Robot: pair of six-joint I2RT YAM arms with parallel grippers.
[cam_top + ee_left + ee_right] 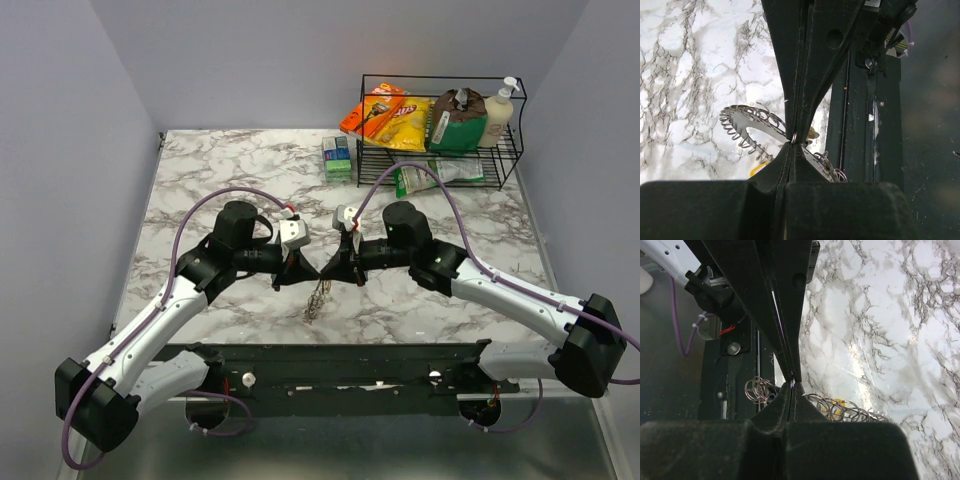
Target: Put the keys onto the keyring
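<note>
Your left gripper (793, 139) and right gripper (792, 385) each pinch the thin wire keyring (754, 120) above the middle of the marble table's (200, 180) near edge, its wire loops dangling; expect light, stiff, slippery metal that swings, so grip bare wire between loops.

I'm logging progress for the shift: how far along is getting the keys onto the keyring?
Done: I can see no keys on the keyring yet, only wire loops fanned around it.
In hand: the left tool and the right tool are both shut on the keyring, meeting almost tip to tip.
Left: neither tool holds a separate key, and I cannot tell from these views whether any keys remain to be threaded.
</note>
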